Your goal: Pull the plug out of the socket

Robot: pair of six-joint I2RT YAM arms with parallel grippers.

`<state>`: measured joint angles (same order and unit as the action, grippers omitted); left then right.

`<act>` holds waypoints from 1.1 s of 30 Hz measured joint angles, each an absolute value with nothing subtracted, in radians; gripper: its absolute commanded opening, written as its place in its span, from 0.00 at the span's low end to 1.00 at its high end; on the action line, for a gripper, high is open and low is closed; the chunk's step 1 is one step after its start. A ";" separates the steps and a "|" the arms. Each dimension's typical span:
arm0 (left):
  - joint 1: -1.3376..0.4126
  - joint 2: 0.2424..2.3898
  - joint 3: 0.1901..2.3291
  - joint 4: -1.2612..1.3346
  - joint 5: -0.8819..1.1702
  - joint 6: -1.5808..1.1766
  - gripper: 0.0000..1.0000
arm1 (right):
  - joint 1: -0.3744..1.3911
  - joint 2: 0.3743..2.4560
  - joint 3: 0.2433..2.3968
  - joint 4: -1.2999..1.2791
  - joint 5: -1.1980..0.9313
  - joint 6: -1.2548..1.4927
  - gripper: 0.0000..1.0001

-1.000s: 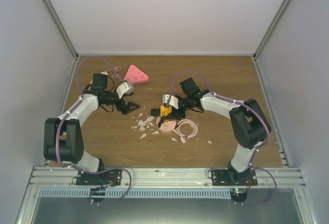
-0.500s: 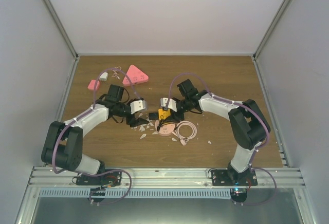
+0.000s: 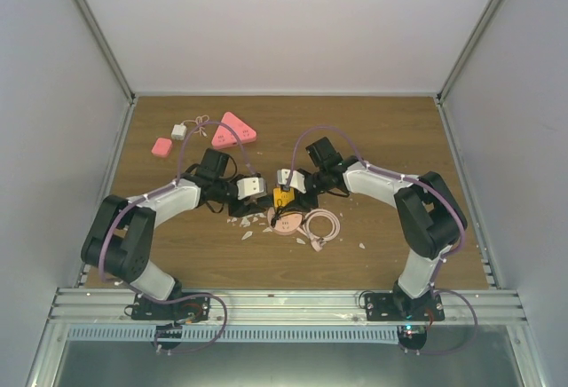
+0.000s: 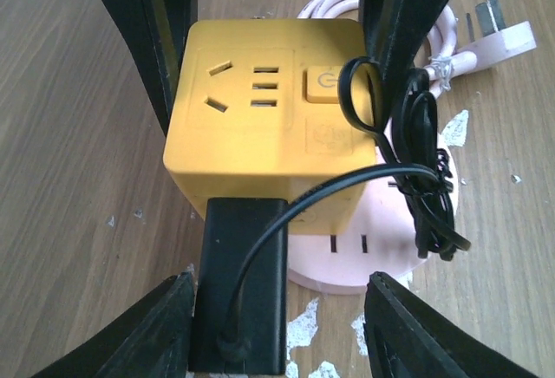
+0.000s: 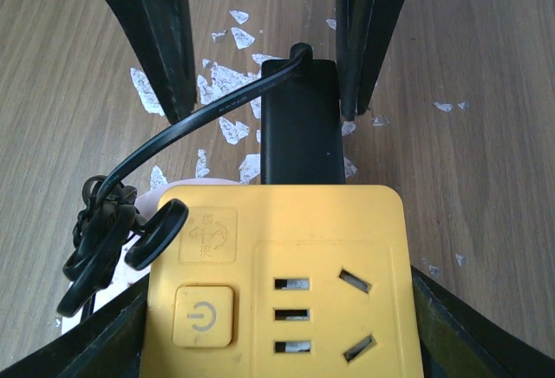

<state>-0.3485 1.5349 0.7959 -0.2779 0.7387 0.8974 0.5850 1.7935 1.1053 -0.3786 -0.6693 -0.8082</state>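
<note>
The yellow socket cube (image 3: 283,196) sits at the middle of the table (image 3: 399,134) in the overhead view, clamped on both sides by the right gripper (image 5: 282,296). The black plug (image 4: 240,300) is seated in its side, at lower centre of the left wrist view. There the left gripper (image 4: 279,296) straddles it, fingers apart, not clamped.
</note>
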 measured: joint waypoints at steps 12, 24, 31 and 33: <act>-0.374 1.569 0.796 -0.205 0.688 0.888 0.18 | 0.585 1.793 1.102 -0.376 -0.678 -0.815 0.03; -0.353 1.567 0.797 -0.229 0.693 0.918 0.06 | 0.590 1.810 1.131 -0.413 -0.670 -0.814 0.01; -0.324 1.582 0.832 -0.309 0.720 0.976 0.05 | 0.601 1.826 1.149 -0.415 -0.672 -0.802 0.01; -0.319 1.583 0.836 -0.322 0.721 0.989 0.04 | 0.601 1.829 1.153 -0.414 -0.672 -0.796 0.01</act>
<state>-0.3191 1.5833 0.8364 -0.3218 0.7208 0.9894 0.6014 1.8294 1.1526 -0.4145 -0.6720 -0.7963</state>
